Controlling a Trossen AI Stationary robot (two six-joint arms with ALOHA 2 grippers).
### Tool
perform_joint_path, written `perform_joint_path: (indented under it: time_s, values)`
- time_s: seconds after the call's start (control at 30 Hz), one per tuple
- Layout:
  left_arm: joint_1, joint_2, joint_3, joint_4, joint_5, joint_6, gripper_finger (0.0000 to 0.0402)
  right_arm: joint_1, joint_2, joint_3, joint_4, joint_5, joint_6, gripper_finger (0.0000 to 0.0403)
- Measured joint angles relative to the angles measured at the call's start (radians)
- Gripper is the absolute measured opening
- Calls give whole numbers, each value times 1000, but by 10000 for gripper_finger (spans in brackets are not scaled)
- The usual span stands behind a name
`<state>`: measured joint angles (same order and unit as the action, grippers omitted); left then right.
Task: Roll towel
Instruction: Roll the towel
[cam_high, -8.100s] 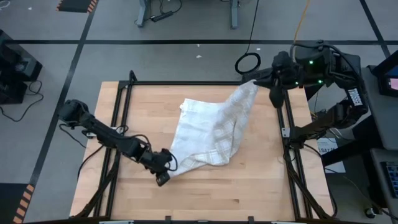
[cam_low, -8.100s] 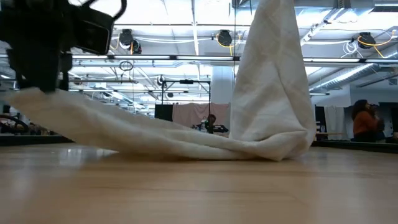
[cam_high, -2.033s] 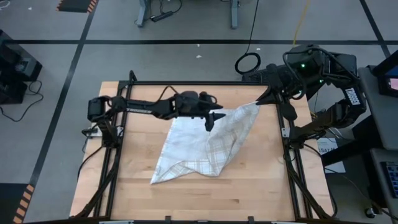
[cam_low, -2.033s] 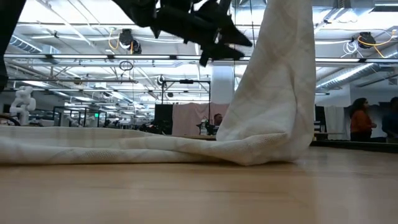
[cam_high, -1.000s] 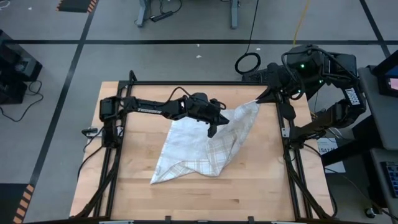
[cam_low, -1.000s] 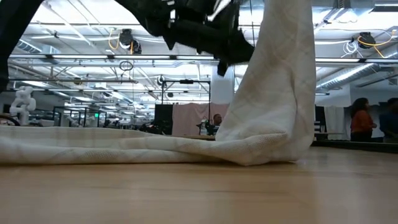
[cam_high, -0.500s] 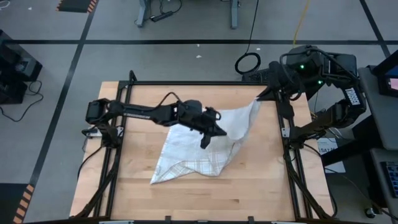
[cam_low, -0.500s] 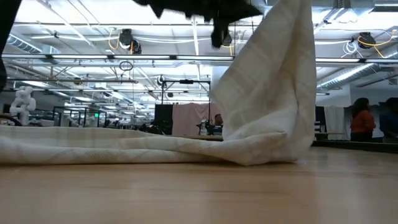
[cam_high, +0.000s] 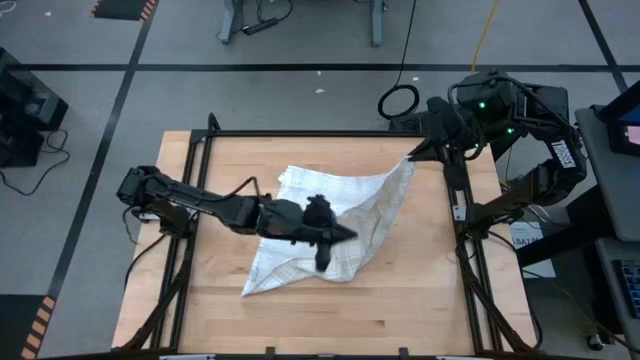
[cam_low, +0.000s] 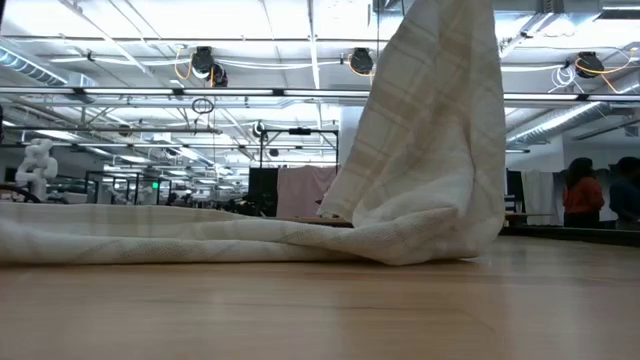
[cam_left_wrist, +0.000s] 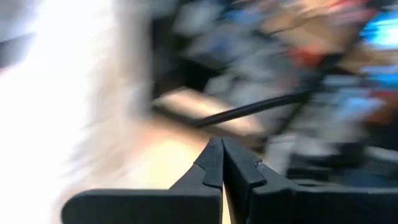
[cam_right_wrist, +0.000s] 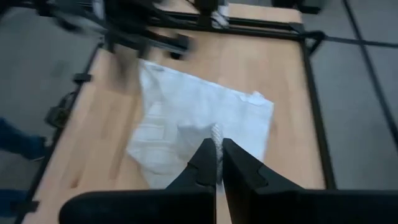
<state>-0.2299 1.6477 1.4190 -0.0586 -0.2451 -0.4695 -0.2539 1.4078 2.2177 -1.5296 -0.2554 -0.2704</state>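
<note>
Wooden table (cam_high: 420, 300), frame centre: the towel (cam_high: 375, 205) is held raised by its corner in the clenched right gripper (cam_high: 412, 155), upper right. The left gripper (cam_high: 322, 262), pinched shut and empty, is seen over the cloth; a snag or slipped corner could be caused.

Towel (cam_high: 370, 205): thin matt woven cloth, faint grid check, creased. Bench (cam_high: 230, 310): smooth light wood, slight sheen. Frame (cam_high: 300, 133): black metal.

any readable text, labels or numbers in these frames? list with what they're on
None legible.
White lettering on the left arm: too small to read.
White tag on the right arm: marks show, unreadable.
Towel: only its grid pattern, no readable label.
Left wrist view: too blurred for any text.
</note>
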Motion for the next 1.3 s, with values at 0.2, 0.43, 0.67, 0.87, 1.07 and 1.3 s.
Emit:
perform_joint_path:
  time_s: [0.2, 0.43, 0.67, 0.87, 1.07, 1.3]
  values:
    - [60, 16, 0, -155, -39, 60, 92, 0, 1, 0, -1, -32, -15, 2]
    - [62, 74, -38, -208, -85, 54, 240, 0, 1, 0, -2, -32, -59, 2]
    - [7, 146, -46, -399, -179, -61, 260, 0, 1, 0, 6, -32, -60, 2]
    - [-11, 227, -85, -348, -256, -76, 253, 0, 1, 0, 16, -31, -64, 2]
    - [-5, 236, -120, -326, -335, -76, 236, 0, 1, 0, 19, -31, -64, 2]
    - [-1, 226, -213, -256, -320, -175, 235, 0, 1, 0, 19, -31, -75, 2]
